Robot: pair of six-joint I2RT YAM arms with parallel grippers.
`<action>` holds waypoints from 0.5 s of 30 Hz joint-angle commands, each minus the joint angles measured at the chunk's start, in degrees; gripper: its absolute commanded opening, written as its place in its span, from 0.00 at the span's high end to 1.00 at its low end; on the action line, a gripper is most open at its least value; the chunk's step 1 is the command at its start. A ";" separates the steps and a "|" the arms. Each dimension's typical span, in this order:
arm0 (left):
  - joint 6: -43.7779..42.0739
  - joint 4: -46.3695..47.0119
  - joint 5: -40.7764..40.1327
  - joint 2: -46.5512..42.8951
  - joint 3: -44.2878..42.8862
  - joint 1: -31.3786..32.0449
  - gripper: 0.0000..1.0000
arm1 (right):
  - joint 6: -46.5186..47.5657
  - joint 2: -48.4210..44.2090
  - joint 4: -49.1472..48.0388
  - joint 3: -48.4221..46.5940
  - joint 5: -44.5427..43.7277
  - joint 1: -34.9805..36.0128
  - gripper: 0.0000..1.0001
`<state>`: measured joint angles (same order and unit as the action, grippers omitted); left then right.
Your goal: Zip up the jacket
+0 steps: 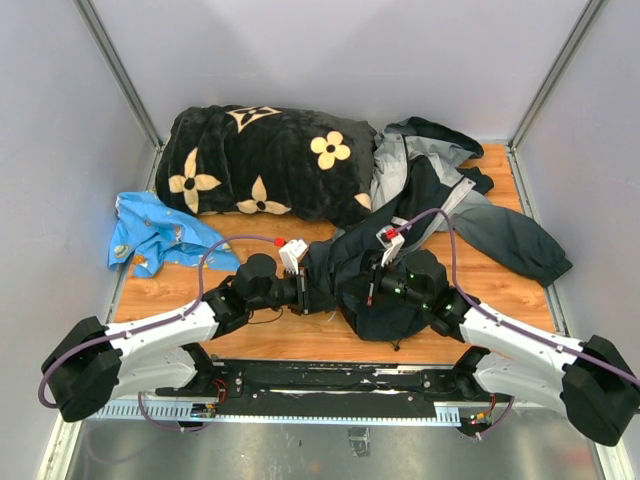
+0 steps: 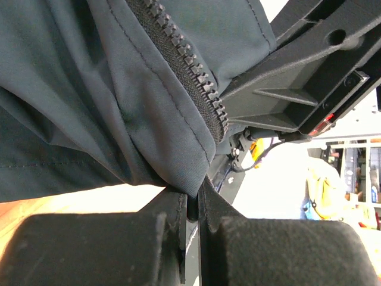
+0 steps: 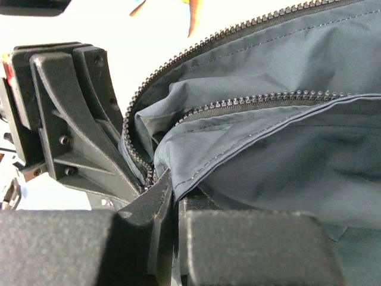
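Jacket (image 1: pixel 505 240): large dark navy-black and light grey windbreaker, crumpled on the wooden table (image 1: pixel 300 338). It lies to the right of and in front of the black plush blanket with cream flower shapes (image 1: pixel 270 160). Its grey upper part touches the blanket's right end, and one dark sleeve trails off to the right, well apart from the blanket.

Zipper (image 3: pixel 256 102): long dark toothed front zipper. In the right wrist view two rows of teeth run apart, unjoined, and curve toward each other near the fingers. In the left wrist view a single row of teeth runs diagonally down a fabric edge.

Left gripper (image 2: pixel 191 205): fingers closed, pinching a folded edge of the jacket's dark fabric just below the lower end of the tooth row. Seen from above, it sits in front of the blanket's middle, at the left border of the jacket's bunched part.

Right gripper (image 3: pixel 174 199): fingers closed on the jacket's edge, where the grey fabric and zipper tape dip between them. It sits in front of the blanket's right end, over the bunched dark part.

Both grippers: near each other in front of the blanket. Each wrist view shows the other gripper's black frame close by.

Blue cloth (image 1: pixel 160 235): small, bright blue, patterned and crumpled. It lies just in front of the blanket's left end, well apart from the jacket.
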<state>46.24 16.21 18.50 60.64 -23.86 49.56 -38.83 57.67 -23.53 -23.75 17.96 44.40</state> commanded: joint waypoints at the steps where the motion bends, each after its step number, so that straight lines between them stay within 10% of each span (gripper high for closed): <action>1: -1.07 -1.77 9.77 1.41 -0.90 -0.89 1.00 | 10.70 -4.90 1.74 -2.10 -2.81 -2.13 0.93; 15: -1.26 -2.76 11.96 -0.57 -1.60 -1.05 1.00 | 38.09 -19.34 21.37 -5.29 1.58 1.79 0.42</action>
<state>45.65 13.52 27.31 61.23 -24.08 48.49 -12.45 40.77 -8.54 -27.18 16.43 43.35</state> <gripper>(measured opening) 0.056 0.542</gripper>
